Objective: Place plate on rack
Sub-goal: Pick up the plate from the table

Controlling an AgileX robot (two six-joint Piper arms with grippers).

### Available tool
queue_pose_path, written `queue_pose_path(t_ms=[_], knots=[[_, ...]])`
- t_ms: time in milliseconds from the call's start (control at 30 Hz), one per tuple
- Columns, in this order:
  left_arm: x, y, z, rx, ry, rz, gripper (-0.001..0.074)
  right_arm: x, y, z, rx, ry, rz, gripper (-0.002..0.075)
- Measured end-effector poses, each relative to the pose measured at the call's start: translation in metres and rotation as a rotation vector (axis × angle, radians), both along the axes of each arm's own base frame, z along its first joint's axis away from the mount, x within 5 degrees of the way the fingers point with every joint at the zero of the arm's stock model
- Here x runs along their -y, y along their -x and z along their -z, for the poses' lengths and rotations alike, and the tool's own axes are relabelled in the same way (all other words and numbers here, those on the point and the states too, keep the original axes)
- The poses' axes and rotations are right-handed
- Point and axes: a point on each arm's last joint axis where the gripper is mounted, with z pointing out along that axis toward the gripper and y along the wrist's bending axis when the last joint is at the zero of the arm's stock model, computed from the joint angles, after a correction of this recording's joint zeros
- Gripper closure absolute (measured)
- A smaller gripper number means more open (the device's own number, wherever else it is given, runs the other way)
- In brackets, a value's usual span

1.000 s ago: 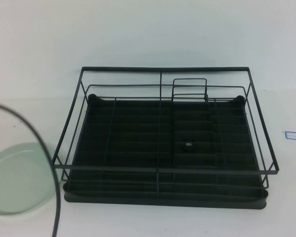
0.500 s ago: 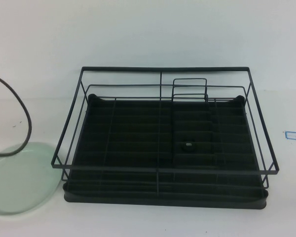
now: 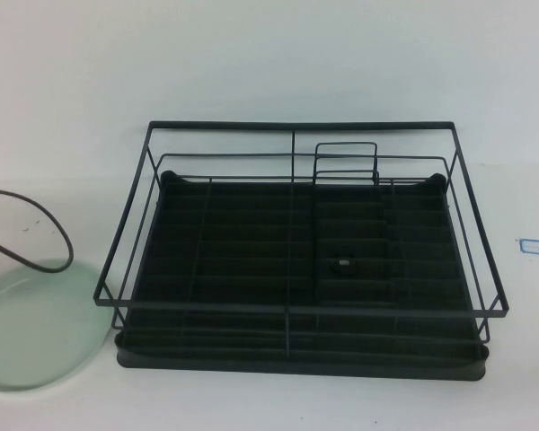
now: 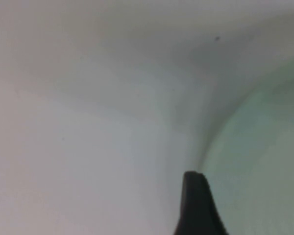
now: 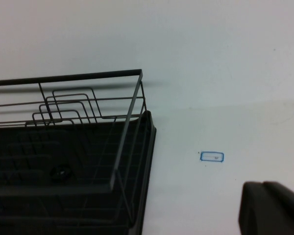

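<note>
**Plate at table's left edge, rack at centre**

Left to right in the high view: pale mint plate [image 3: 36,328] flat on the white table [image 3: 269,72], cut off by the frame's left edge, just beside the rack's left side without visibly touching. Black cable [image 3: 45,220] looping over the plate's far rim; small dark part at the extreme left edge, mostly out of frame, not identifiable. Black wire rack [image 3: 296,269] at centre, holding nothing, with upright wire loops toward its far side. Small blue-outlined label [image 3: 533,245] on the table right of the rack; any writing too small to read.

Left wrist view only: left gripper [image 4: 245,210] low over the plate's rim [image 4: 264,161], one dark fingertip [image 4: 196,205] visible, the other cut off at the frame edge; fingers evidently spread.

Right wrist view only: right gripper [image 5: 272,208] as a dark block at the frame's corner, over bare table beside the rack's [image 5: 88,147] right end, near the label [image 5: 211,156]; finger state cannot be told.
</note>
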Motion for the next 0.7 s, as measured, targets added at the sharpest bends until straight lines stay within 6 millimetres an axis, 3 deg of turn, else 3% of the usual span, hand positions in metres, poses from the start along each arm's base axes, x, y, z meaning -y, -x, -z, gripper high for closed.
queue_pose_path(t_ms=[167, 233, 300, 333, 367, 533, 700], knots=[[-0.003, -0.009, 0.035, -0.076, 0.054, -0.017, 0.0324, 0.0, 0.0, 0.0, -0.004, 0.0, 0.0, 0.0708], [-0.003, -0.012, 0.046, -0.097, 0.074, -0.024, 0.0372, 0.0, 0.0, 0.0, -0.004, 0.002, -0.001, 0.0708], [-0.003, -0.012, 0.053, -0.117, 0.079, -0.021, 0.0506, 0.0, 0.0, 0.0, -0.004, 0.002, -0.001, 0.0708], [-0.004, -0.011, 0.057, -0.131, 0.075, -0.011, 0.0647, 0.0, 0.0, 0.0, -0.004, 0.002, -0.001, 0.0708], [-0.004, -0.011, 0.058, -0.139, 0.064, 0.002, 0.0727, 0.0, 0.0, 0.001, -0.006, 0.002, -0.001, 0.0708], [-0.011, -0.009, 0.056, -0.134, 0.014, 0.046, 0.0734, 0.0, 0.0, 0.001, -0.006, 0.002, -0.001, 0.0708], [-0.031, -0.005, 0.017, 0.014, 0.061, -0.046, 0.0734, 0.0, 0.0, 0.001, -0.008, 0.002, -0.001, 0.0708]])
